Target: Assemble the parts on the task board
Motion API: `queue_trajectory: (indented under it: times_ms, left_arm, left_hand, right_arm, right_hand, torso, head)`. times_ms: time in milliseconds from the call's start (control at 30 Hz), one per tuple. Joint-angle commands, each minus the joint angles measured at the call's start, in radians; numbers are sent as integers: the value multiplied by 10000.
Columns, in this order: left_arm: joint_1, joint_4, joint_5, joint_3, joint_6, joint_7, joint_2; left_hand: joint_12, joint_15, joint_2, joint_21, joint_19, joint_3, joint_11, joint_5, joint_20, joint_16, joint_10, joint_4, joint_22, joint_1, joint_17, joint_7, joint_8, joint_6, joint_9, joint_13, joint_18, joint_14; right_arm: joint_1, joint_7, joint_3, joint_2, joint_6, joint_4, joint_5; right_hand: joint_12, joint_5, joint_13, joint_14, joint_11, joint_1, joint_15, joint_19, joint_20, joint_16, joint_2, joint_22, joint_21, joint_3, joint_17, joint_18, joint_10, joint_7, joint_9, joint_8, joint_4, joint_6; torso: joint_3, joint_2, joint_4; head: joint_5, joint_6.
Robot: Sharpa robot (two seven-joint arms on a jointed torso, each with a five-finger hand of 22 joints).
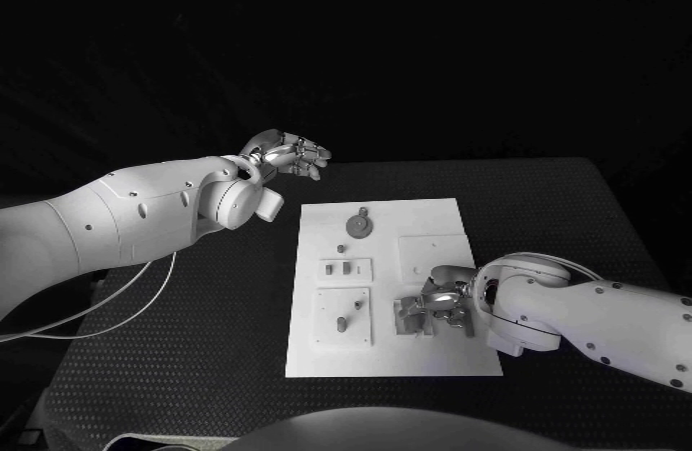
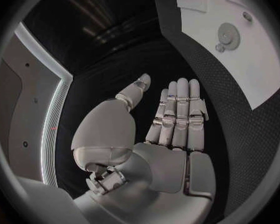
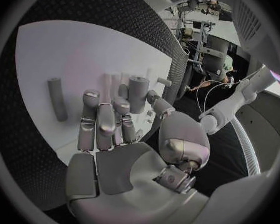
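- Now, nearest to me, the right robot hand (image 1: 440, 309) is low over the near right corner of the task board (image 1: 426, 219). Its fingers are half curled round some grey parts (image 1: 410, 318) there, close to an upright peg (image 3: 138, 93). I cannot tell if it really holds one of them or only touches.
- If the hold is weak, I think the part can slip and fall flat on the board, or roll off to the worktop (image 1: 577, 211).
- The fingers are crowded there, so a sideways move could knock the slim post (image 3: 57, 98) that stands just beside.
- A little farther, on the left side of the board, small pegs stand on a raised square plate. A long reach over them may push them over.
- Farther again, a round gear (image 1: 359, 227) lies near the far edge of the board, not touched.
- Farthest, the left robot hand (image 1: 289, 154) hangs in the air beyond the far left corner of the board, fingers straight and close together, holding nothing. It gives no support, so the board may shift under a hard press.
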Motion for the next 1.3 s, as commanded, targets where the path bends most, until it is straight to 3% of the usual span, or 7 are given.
queue_trajectory:
  times_ms: [33, 733, 833, 967, 1300]
  left_arm:
    - [8, 17, 47, 7, 124, 55, 16]
    - [8, 14, 47, 6, 71, -2, -2]
    - [8, 15, 47, 6, 85, 3, -4]
    - [8, 12, 47, 6, 88, 7, -7]
    - [9, 10, 47, 6, 85, 3, -9]
  left_hand:
    - [22, 25, 4, 46, 5, -38, 6, 45, 21, -40, -63, 19, -13, -68, 11, 2, 56, -98, -12, 2, -6, 35]
    - [20, 27, 6, 48, 2, -39, 8, 45, 22, -48, -68, 33, -19, -82, 20, 6, 55, -108, -17, 1, -6, 34]
    - [19, 27, 1, 48, 1, -41, 9, 44, 23, -50, -71, 35, -20, -87, 22, 8, 53, -113, -19, 0, -6, 35]
    - [18, 27, 3, 49, 2, -40, 10, 45, 23, -51, -74, 40, -21, -90, 24, 9, 52, -118, -20, -1, -6, 35]
    - [16, 28, 1, 49, -1, -40, 12, 45, 23, -56, -79, 47, -24, -96, 28, 13, 49, -127, -24, -2, -6, 34]
  right_arm:
    - [-18, 15, -5, 31, 115, -4, -63]
    - [-84, 16, -25, 119, 226, -119, -10]
    - [-90, 16, -29, 128, 208, -144, -15]
    - [-93, 16, -32, 128, 141, -146, -32]
    - [-95, 29, -34, 119, -15, -147, -51]
  right_hand:
    - [40, 40, -17, -43, -31, -125, -55, 13, -33, 64, -36, 144, 21, 55, -34, 126, -31, 100, -12, -79, 44, 138]
    - [-43, 40, -108, -560, 51, -351, 2, -88, -5, -18, -744, 131, -67, 268, -718, 126, -223, 187, -25, -268, 354, -65]
    - [-91, 43, -157, -657, 86, -378, 31, -130, 18, -45, -984, 127, -103, 336, -831, 126, -278, 224, -28, -328, 477, -158]
    - [-104, 46, -210, -731, 125, -390, 67, -144, 40, -35, -1522, 122, -141, 626, -911, 126, -344, 265, -3, -388, 1007, -251]
    - [-64, 43, -248, -821, 177, -182, 114, -178, 70, 18, -2090, 141, -147, 856, -1008, 126, -429, 318, 73, -445, 1625, -392]
  torso:
    - [6, 2, -1]
    - [8, 4, -5]
    - [8, 4, -5]
    - [11, 2, -2]
    - [11, 1, -7]
  head:
    - [22, -9]
    - [81, -51]
    - [81, -51]
    - [87, -71]
    - [90, -76]
